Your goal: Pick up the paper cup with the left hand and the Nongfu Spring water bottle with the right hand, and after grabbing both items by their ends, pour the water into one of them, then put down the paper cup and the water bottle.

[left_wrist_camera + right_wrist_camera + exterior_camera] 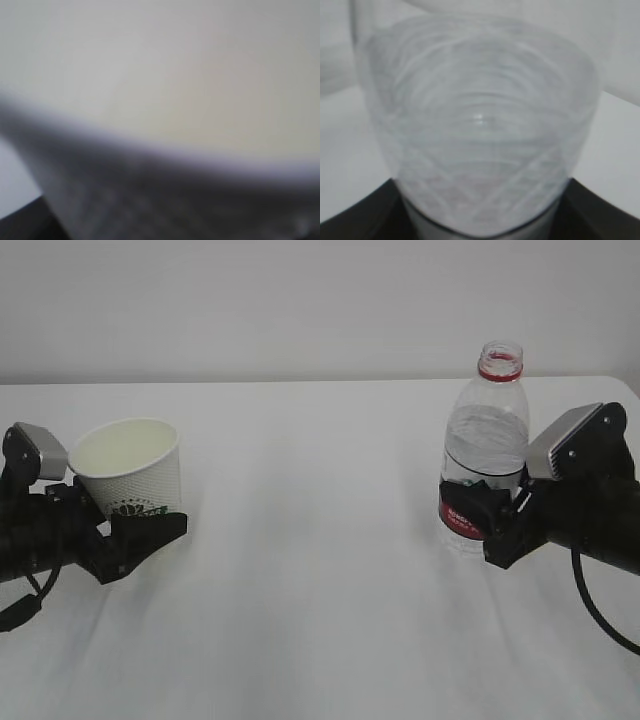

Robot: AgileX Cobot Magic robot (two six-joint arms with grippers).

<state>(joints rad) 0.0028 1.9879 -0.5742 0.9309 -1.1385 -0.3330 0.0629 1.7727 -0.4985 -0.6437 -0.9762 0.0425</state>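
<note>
The left hand [135, 525] fingers grip the paper cup [130, 477]. The right hand [480, 510] fingers grip the Nongfu Spring water bottle [487, 430], held uncapped above the worktop [320, 640].

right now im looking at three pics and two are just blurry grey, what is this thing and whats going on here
This is a robot with two black arms, each ending in a two-fingered gripper. The sharp picture is taken from in front of a white table.

The left gripper is closed around the lower part of a white paper cup, which stands upright with its open mouth up. The right gripper is closed around the red label of a clear water bottle, also upright and with no cap on.

The two blurry pictures come from small cameras on the wrists. They sit so close that the left one shows only the cup's wall and the right one only the bottle's ribbed plastic.

Nothing is being poured yet.
</note>
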